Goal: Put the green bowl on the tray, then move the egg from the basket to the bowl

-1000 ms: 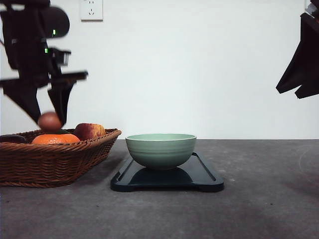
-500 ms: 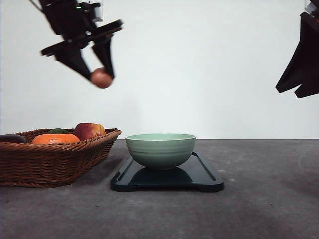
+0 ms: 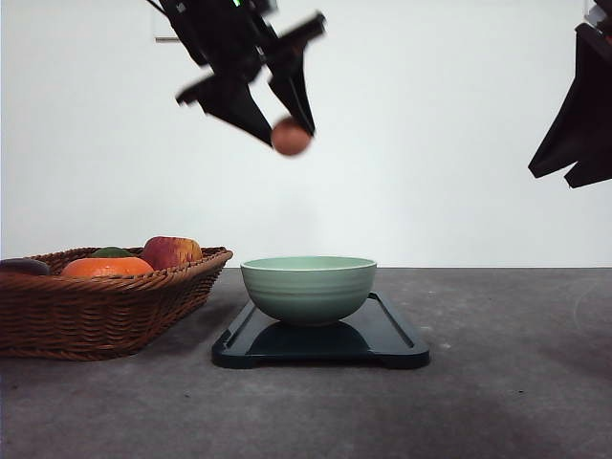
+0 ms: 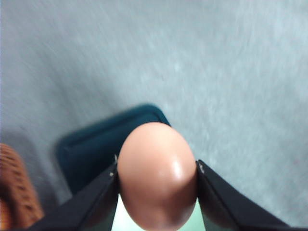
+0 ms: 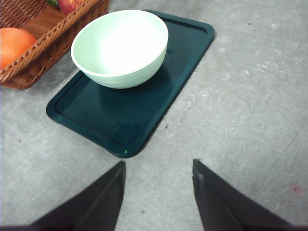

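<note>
The egg (image 3: 291, 136) is pinched between my left gripper (image 3: 287, 129)'s fingertips, high in the upper middle of the front view, above the green bowl (image 3: 308, 287), which sits on the tray (image 3: 382, 337) at centre. My right gripper (image 5: 156, 178), at the frame's right edge, is partly open and empty. Released from this height, the egg could crack on the bowl or bounce out.

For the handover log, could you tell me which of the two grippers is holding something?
The left gripper: its jaws clamp the egg; the right gripper is open.
</note>
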